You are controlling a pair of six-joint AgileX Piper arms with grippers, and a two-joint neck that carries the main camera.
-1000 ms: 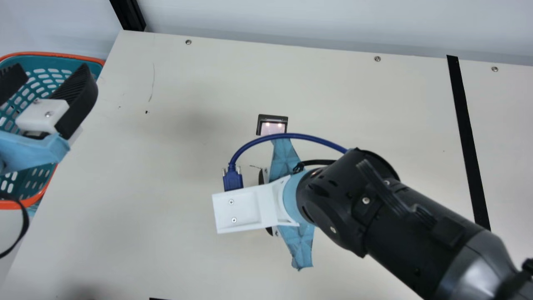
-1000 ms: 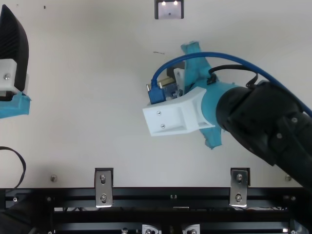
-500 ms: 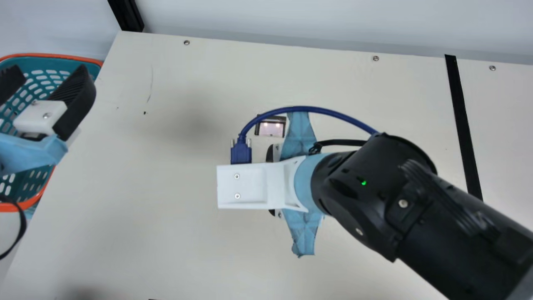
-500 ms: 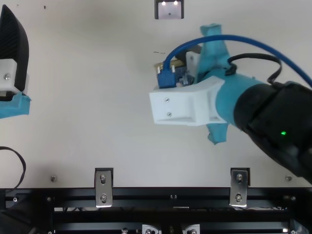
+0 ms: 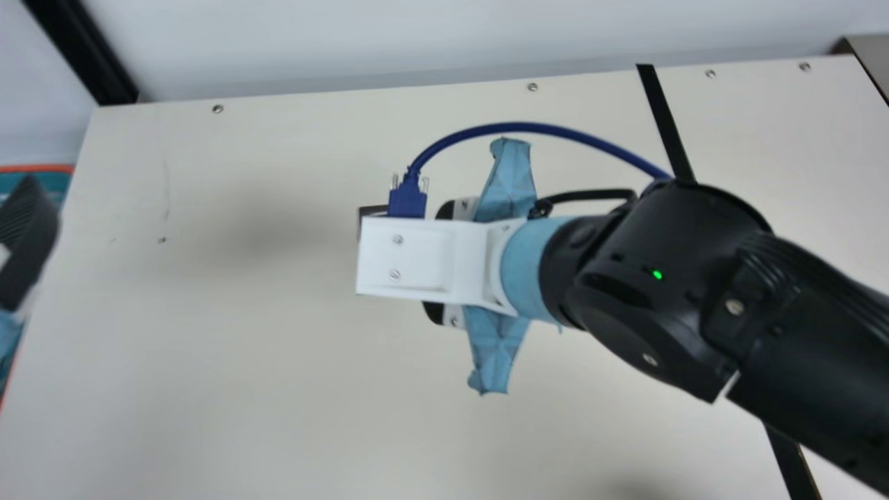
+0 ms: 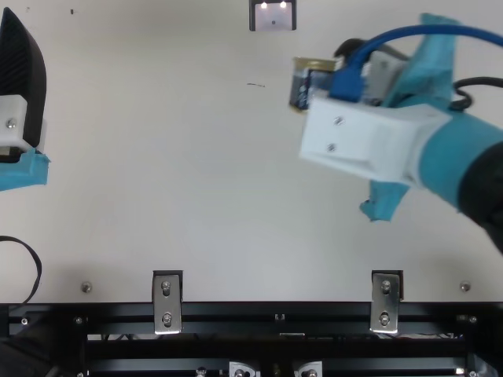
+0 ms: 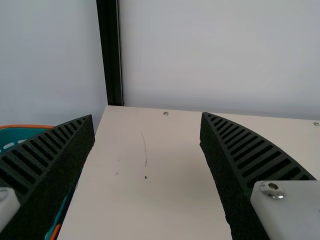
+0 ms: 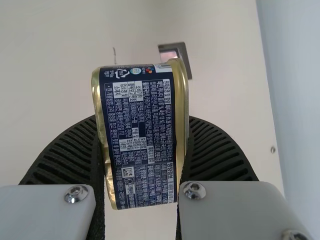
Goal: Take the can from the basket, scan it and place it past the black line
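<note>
The dark-blue can with gold rims (image 6: 311,83) is off to the right of the scanner (image 6: 273,16) in the top view. My right gripper (image 5: 437,262) is shut on it. In the right wrist view the can (image 8: 141,137) stands between the ribbed fingers of the right gripper (image 8: 142,125), printed side to the camera. The black line (image 5: 665,121) runs beyond it, partly under my right arm. At the top view's left edge my left gripper (image 6: 22,86) is beside the basket (image 5: 42,169); in its wrist view the left gripper (image 7: 146,119) stands open and empty.
A blue cable (image 5: 521,128) arches from the right wrist. The back wall rises behind the table's far edge (image 5: 347,97), with a black post (image 5: 83,52) at the corner. Metal brackets (image 6: 167,302) sit at the near edge.
In the top view my right arm has moved right and somewhat toward the far side, carrying the can away from beneath the scanner. My left arm has kept still. The neck camera has turned right.
</note>
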